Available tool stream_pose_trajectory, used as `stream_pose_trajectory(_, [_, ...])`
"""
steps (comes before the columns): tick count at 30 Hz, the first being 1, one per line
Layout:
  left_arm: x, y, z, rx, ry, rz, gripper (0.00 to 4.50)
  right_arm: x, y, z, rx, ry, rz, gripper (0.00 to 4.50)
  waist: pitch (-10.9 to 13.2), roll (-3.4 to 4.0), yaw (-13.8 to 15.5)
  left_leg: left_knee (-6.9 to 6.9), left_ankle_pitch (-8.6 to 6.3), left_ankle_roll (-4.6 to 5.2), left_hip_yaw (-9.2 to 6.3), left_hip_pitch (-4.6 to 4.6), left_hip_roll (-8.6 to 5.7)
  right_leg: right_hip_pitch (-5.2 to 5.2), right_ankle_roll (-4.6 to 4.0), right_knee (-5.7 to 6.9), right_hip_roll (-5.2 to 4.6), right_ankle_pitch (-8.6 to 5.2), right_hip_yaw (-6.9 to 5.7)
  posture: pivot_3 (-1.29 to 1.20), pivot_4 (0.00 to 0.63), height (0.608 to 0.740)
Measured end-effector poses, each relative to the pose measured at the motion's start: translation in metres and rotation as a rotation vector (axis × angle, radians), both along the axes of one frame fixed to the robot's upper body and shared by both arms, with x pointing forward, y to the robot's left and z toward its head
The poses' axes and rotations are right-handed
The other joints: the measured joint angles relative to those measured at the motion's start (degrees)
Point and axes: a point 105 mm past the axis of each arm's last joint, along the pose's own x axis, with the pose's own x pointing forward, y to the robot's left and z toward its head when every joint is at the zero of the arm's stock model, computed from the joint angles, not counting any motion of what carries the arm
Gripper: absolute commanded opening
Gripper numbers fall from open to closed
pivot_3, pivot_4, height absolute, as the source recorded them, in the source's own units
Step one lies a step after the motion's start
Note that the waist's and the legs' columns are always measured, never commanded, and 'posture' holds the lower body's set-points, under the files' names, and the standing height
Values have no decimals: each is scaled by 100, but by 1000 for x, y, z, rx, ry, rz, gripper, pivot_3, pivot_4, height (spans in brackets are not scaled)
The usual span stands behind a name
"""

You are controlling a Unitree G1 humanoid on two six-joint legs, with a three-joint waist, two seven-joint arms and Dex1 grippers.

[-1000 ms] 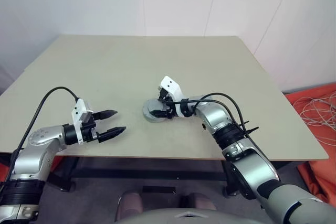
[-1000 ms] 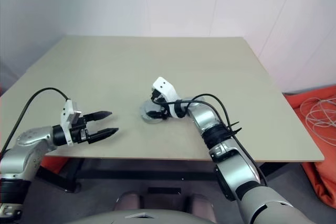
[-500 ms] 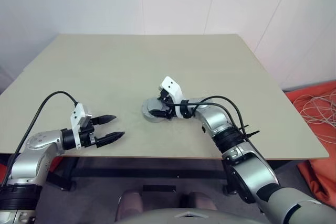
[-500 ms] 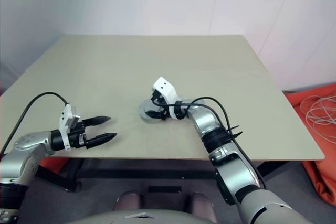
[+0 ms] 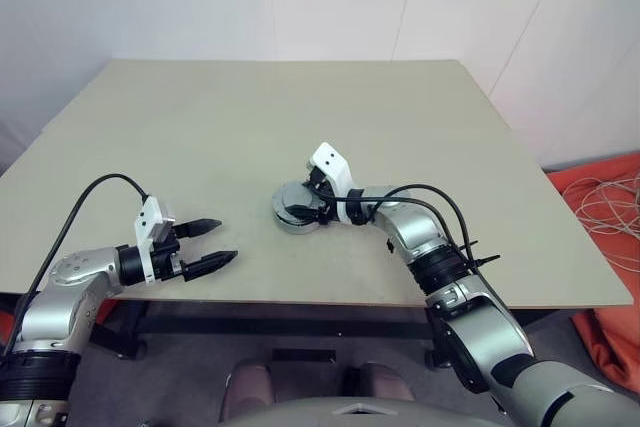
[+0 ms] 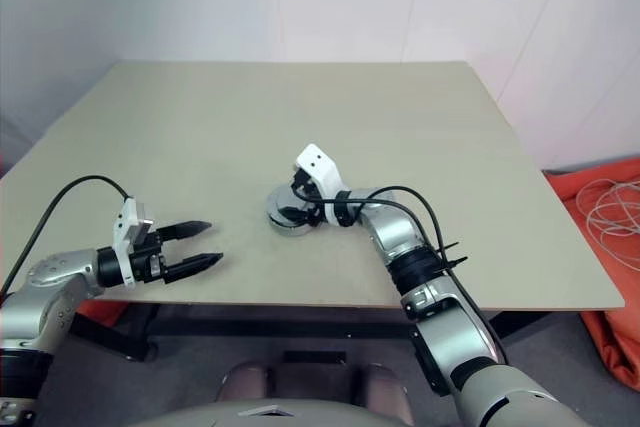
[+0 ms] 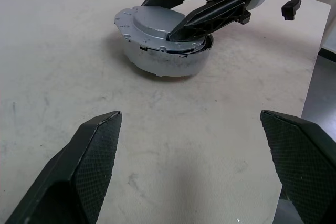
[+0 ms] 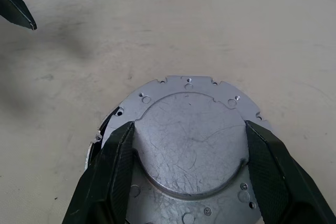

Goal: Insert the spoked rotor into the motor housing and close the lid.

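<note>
The lid [image 8: 191, 140] sits on the motor housing [image 7: 173, 62] near the middle of the desk [image 5: 250, 117]. The right hand [image 8: 189, 145] grasps the lid's raised centre between its 2 fingers. The left hand [image 5: 222, 243] is released, well apart.

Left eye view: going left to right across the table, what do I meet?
Left hand, open over bare table → the lid sitting on the motor housing → right hand with its fingers astride the lid's raised centre.
</note>
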Motion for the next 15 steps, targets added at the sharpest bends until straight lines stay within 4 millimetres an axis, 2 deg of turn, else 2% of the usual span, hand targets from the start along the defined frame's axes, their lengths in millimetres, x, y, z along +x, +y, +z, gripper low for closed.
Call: stream_pose_trajectory(15, [1, -2, 1, -8, -4, -1, 4500, -7, -9, 2, 17, 26, 17, 3109, 0, 0, 22, 1, -3, 4, 0, -4, 0, 2, -1, 0, 0, 1, 0, 0, 0, 740])
